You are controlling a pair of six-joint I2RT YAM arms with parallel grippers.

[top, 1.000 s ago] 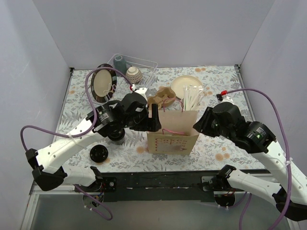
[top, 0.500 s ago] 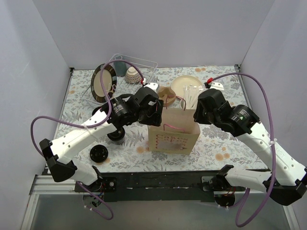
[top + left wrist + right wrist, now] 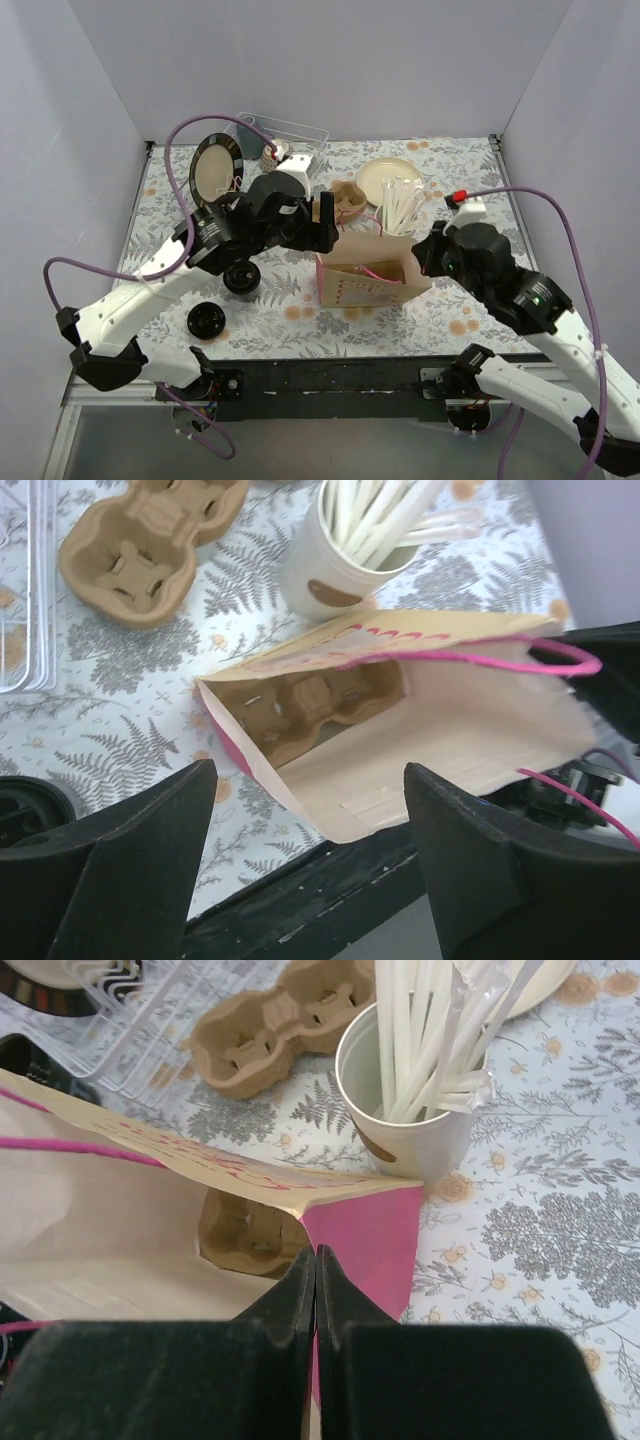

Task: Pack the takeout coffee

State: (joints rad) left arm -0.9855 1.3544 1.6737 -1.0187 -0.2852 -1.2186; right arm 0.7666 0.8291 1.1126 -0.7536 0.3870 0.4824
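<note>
The right claw point(image 3: 316, 1253), pinching the bag point(image 3: 110, 1225), partly hides the carrier point(image 3: 240, 1230) inside.

- paper bag point(image 3: 440, 730) mouth gapes wide, easy way in from above
- cardboard tray point(image 3: 310, 705) fills the bottom
- straw cup point(image 3: 340, 560) crowds the far side
- right gripper point(image 3: 316, 1252) blocks one corner, pinching the rim

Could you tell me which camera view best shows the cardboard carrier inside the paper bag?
The left wrist view: it looks into the open bag at the carrier. The right wrist view shows one corner; the top view shows part of it.
</note>
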